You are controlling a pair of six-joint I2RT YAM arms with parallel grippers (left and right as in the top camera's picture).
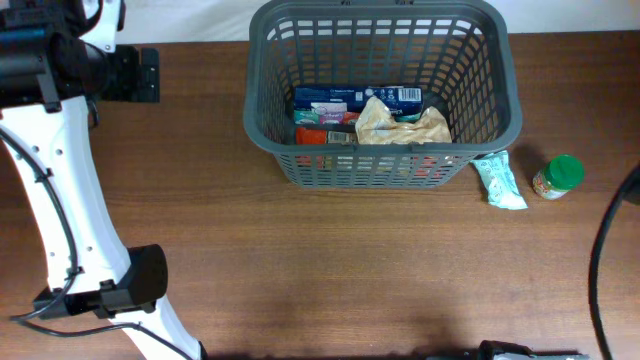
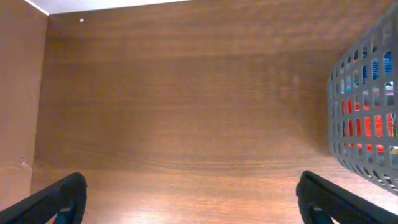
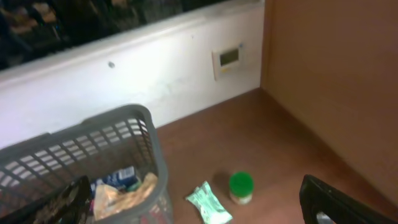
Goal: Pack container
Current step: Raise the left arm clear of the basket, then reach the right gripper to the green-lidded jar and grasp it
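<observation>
The dark grey slotted basket (image 1: 262,100) stands at the back middle of the wooden table. It holds a blue box (image 1: 345,97), a crumpled tan bag (image 1: 400,125) and red and green packs. The basket also shows in the left wrist view (image 2: 367,118) and the right wrist view (image 3: 152,146). A pale green pouch (image 1: 499,181) (image 3: 208,203) and a green-lidded jar (image 1: 558,176) (image 3: 240,187) lie on the table right of the basket. My left gripper (image 2: 189,202) is open and empty over bare table left of the basket. My right gripper (image 3: 199,208) is open and empty, high above the pouch and jar.
The left arm's white links and black base (image 1: 130,285) stand at the table's front left. A black cable (image 1: 600,260) curves along the right edge. A white wall with a small panel (image 3: 227,57) lies behind the table.
</observation>
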